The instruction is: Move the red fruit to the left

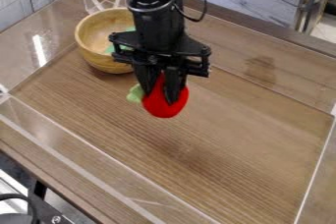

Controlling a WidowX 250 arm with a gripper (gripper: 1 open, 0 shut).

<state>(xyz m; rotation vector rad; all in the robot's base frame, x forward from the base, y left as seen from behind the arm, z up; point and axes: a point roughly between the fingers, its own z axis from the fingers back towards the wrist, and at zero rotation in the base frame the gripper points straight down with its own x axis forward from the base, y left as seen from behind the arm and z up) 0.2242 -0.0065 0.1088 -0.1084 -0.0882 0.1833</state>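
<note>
Red and round, the fruit [167, 100] has a soft, plush-looking surface, with a pale green leafy bit [137, 93] showing at its left side. It sits near the middle of the wooden table [250, 159], gripped from above. The black arm [152, 7] comes down from the top of the view, with the gripper [164, 88] pointing straight down. Its two dark fingers [175, 81] are set narrowly and closed against the fruit's upper half, holding it; whether the fruit clears the tabletop cannot be told. A wooden bowl [94, 41] stands behind and to the left, apart from the fruit.
</note>
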